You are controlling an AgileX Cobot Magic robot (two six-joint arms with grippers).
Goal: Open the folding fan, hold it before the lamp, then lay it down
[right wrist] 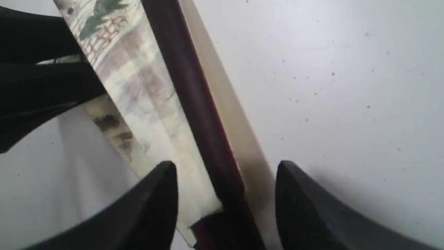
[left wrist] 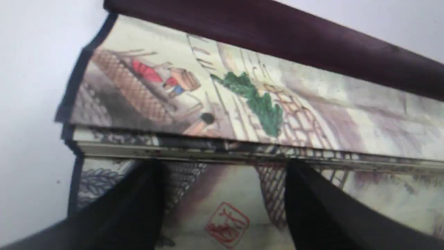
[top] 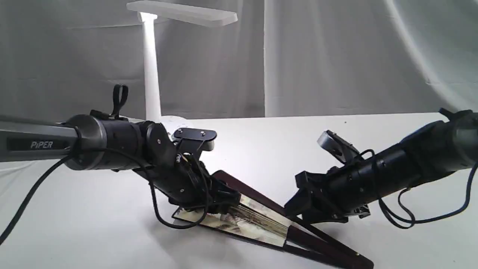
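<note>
The folding fan [top: 257,220] lies on the white table, spread only a little, its painted cream pleats showing between two dark maroon guards that meet at the near right. My left gripper [top: 224,203] is down at the fan's wide paper end. Its fingers stand apart over the pleats [left wrist: 242,104], so the left gripper [left wrist: 220,165] is partly open. My right gripper [top: 295,209] sits near the ribs. In the right wrist view this gripper [right wrist: 225,165] is partly open and straddles the upper maroon guard [right wrist: 194,104]. The white lamp [top: 151,67] stands behind at the back left.
The lamp's round base [top: 175,121] rests just behind the left wrist. Black cables [top: 407,220] hang from both arms down to the table. A pale draped cloth [top: 336,56] closes off the back. White tabletop [top: 93,231] lies to the left of the fan.
</note>
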